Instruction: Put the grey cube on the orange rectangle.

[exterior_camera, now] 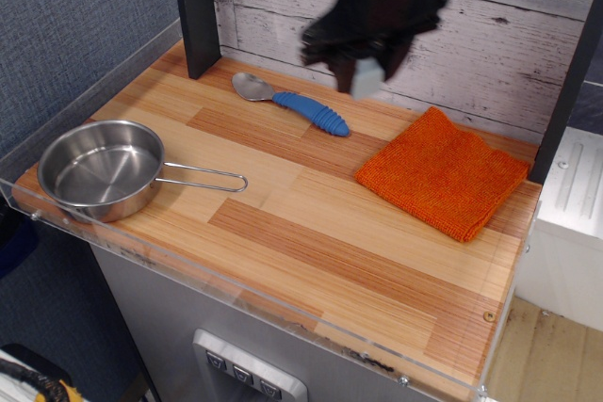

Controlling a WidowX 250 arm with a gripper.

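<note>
My black gripper (364, 65) hangs in the air at the back of the counter, blurred by motion. It is shut on the grey cube (366, 79), a small pale blue-grey block between its fingers. The orange rectangle (443, 173), a folded nubby cloth, lies flat on the wooden counter at the right, below and to the right of the cube. Nothing lies on the cloth.
A spoon with a blue ribbed handle (294, 101) lies at the back, left of my gripper. A steel pan (102, 168) stands at the left front edge, handle pointing right. A dark post (198, 11) stands at the back left. A clear rim (283, 313) lines the counter's front.
</note>
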